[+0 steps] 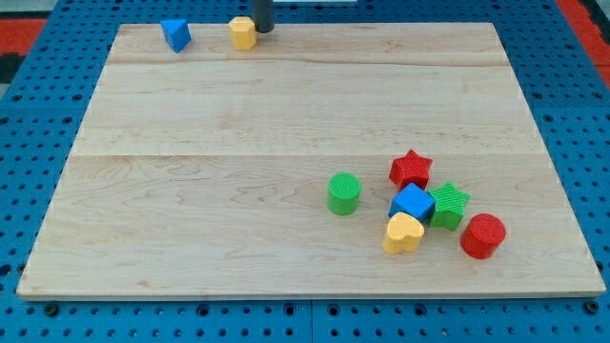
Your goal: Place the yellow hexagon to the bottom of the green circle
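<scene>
The wooden board (286, 105) fills most of the view, resting on a blue pegboard (29, 48); near its bottom right sits a tight cluster, the red star (411, 169), blue cube (412, 203), green star (448, 204), yellow heart (402, 232) and red cylinder (482, 235), with the green circle (344, 193) just to the cluster's left and apart from it; at the view's top left stands a blue block (175, 34), its shape hard to make out; our target, the yellow hexagon (243, 32), lies near the top edge, well apart from the green circle; smallest of all, our tip (262, 29) sits just to the hexagon's right, touching it or nearly so.

We carry no jaws, only the bare rod, so nothing is gripped or held.

To do this step well, we judge that we should work round to the hexagon's top side and push it down the view with a drift to the right, keeping the contact centred so the block does not spin away; the approach should end below the green circle, left of the yellow heart, without nudging either.

We can read no brand, label or writing anywhere.
</scene>
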`<action>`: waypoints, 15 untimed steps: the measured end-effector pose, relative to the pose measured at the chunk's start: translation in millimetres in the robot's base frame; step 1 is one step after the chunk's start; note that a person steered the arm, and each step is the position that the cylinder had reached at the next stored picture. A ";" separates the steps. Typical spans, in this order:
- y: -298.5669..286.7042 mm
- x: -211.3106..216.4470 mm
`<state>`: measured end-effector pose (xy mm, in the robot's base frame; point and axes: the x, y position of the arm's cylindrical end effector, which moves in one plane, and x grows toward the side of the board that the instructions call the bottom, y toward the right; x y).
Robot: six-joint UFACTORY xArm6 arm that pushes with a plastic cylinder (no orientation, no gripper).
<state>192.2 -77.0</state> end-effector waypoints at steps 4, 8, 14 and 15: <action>-77.5 17.3; -26.7 144.2; 70.7 292.6; 70.7 306.3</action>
<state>498.5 -6.3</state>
